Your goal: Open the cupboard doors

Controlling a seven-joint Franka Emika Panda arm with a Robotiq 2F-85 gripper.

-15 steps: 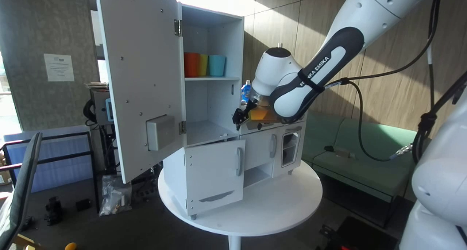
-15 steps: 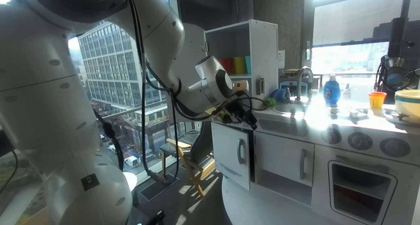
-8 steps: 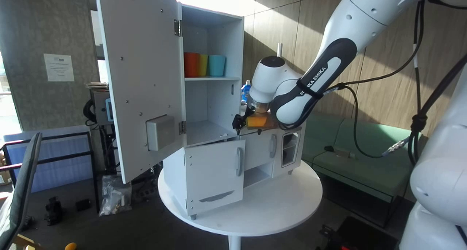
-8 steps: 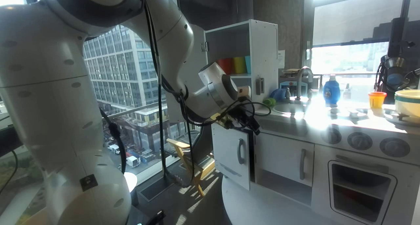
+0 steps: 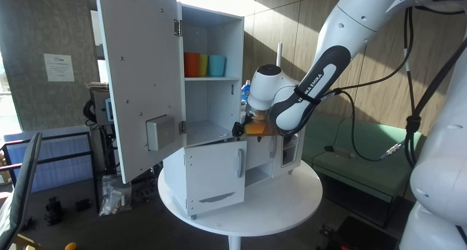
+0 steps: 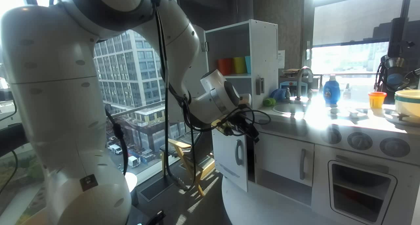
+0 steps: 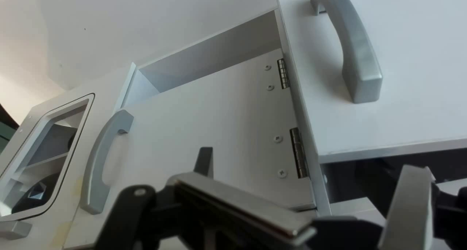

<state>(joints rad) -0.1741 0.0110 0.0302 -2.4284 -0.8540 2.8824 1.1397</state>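
Gripper point(image 5: 238, 130) is hanging, fingers point(image 7: 408, 210) spread, near the top of the shorter door point(image 5: 215, 171), standing ajar; the tall door point(image 5: 146, 78) is standing wide open, its cupboard point(image 5: 227, 36) holding orange, yellow and blue cups point(image 5: 217, 66) on a shelf point(image 5: 211, 79).

Counter point(image 5: 284, 211): smooth out to its edge, soft gloss. Short door point(image 5: 215, 171), toward near edge: smooth, low sheen; handle point(image 7: 359, 56) satin, plastic-looking. Tall door point(image 5: 142, 78): smooth, matt; hinge point(image 5: 178, 27) bright metal. Pincer point(image 5: 238, 130): matt; fingers point(image 7: 406, 210) smooth, metal-looking. Arm shell point(image 6: 49, 113): glossy. Cups point(image 5: 217, 65): smooth, plastic-looking. In an exterior view, past counter's far edge: wood-grain wall point(image 5: 270, 23); past its right edge: bench point(image 5: 365, 169), matt, cloth-looking. Off left edge: notice point(image 5: 59, 67), paper.
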